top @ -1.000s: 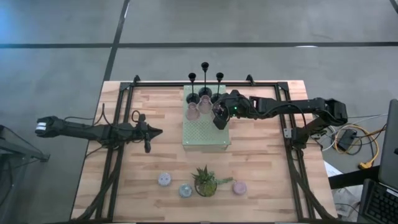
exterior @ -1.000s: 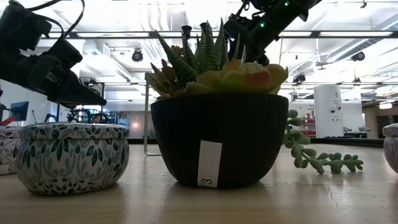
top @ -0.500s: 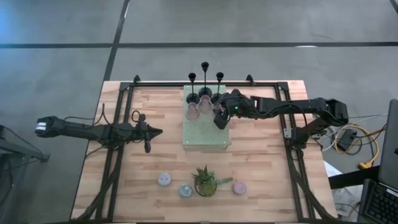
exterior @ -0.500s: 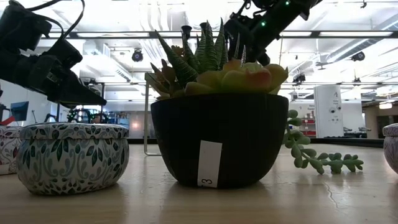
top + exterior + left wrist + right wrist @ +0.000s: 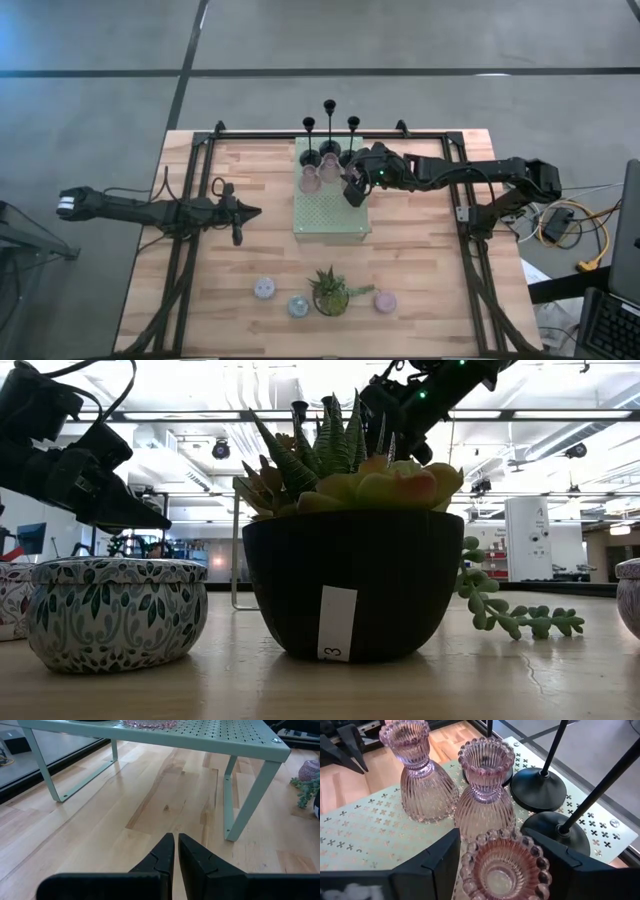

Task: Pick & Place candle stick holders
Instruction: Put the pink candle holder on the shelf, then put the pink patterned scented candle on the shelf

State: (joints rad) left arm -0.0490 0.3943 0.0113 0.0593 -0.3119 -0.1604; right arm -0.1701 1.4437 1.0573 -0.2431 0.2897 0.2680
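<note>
a: which step is being worked?

b: a place, it's judged. the right gripper point(image 5: 501, 865) is being held around the nearest pink glass holder point(image 5: 504, 868) at the far end of the green rack point(image 5: 330, 215). fingers point(image 5: 435, 865) are being opened, one each side of the beaded rim; contact can't be told, so nothing is counted as still grasped.

a: and the rest of the set?

b: two more pink holders point(image 5: 484, 795) are being shown standing upright just beyond it on the rack, w/ black stick bases point(image 5: 539, 785) close behind. three small cups point(image 5: 264, 289) are being seen near the front edge, either side of the potted plant point(image 5: 331, 291).

a: left arm?

b: left gripper point(image 5: 175, 851) is being parked low over the wood table point(image 5: 420, 260), well left of the rack, fingers nearly closed w/ only a thin slit, nothing in them.

a: what's being called for next?

b: prob. a further opening of the fingers, then a backing away from the glass. neighbours are being crowded v. close, so any sideways drift is being judged risky.

a: views differing?

b: the finger straddle is being shown only by the right wrist cam; from the high cam the holder is being hidden under the gripper. the rack's legs are being shown by the left wrist cam, and one by the low cam. the low cam is being blocked mostly by the plant pot.
</note>
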